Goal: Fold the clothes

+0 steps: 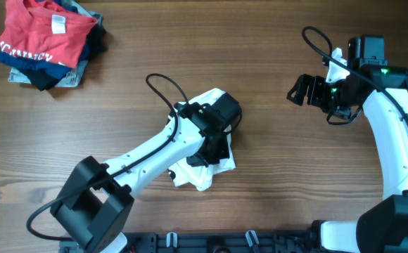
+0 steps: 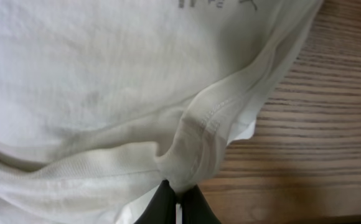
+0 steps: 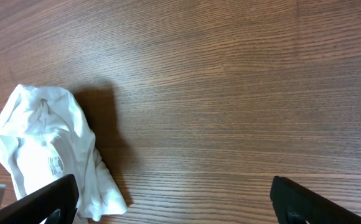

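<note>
Pinching a crumpled white shirt [image 1: 205,174], the left jaws are closed on its hem.
The shirt lies central on the wooden surface [image 1: 295,183]; the right jaws hang wide apart, empty, well to its right; a clothes pile [image 1: 46,42] lies far left.

Lying on the wood-grain table [image 1: 295,176]: crumpled white shirt [image 1: 204,177] near the middle, sitting well apart from the red-topped clothes pile [image 1: 46,42] at the far-left corner.
</note>
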